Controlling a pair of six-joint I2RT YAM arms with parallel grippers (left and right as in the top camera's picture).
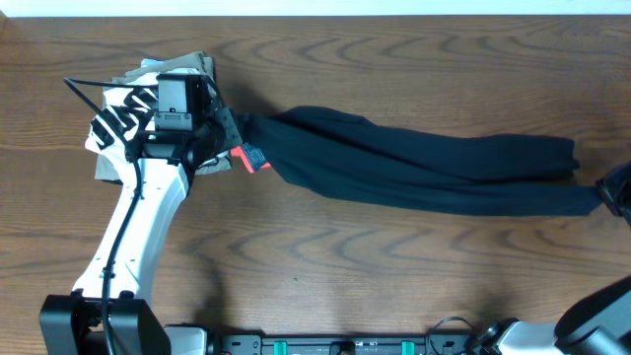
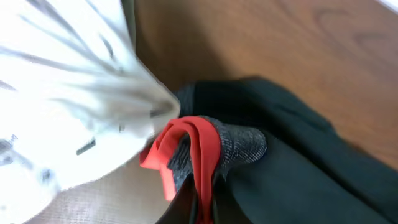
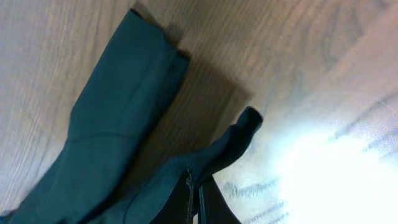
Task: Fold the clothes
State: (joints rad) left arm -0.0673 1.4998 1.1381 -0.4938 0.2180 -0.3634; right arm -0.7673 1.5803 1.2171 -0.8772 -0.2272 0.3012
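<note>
Near the tabletop's (image 1: 394, 59) left edge, a white shirt (image 1: 116, 116) with black lettering is lying under the left gripper (image 1: 233, 141), which is pressing its fingers together on the bunched top of the black pants (image 1: 424, 163). The overhead view is showing only a scrap of red there. The left wrist view is showing the grey waistband (image 2: 239, 146) with its red edging crumpled against the shirt (image 2: 62, 93), with the fingertips showing at the bottom of that frame. From this pinch the pants are stretching rightward across the middle of the tabletop to the right edge. There the right gripper (image 1: 617, 187) is half cut off overhead, while the right wrist view is showing its fingers (image 3: 186, 198) pinching one leg end, the other leg (image 3: 124, 106) lying loose beside it.
</note>
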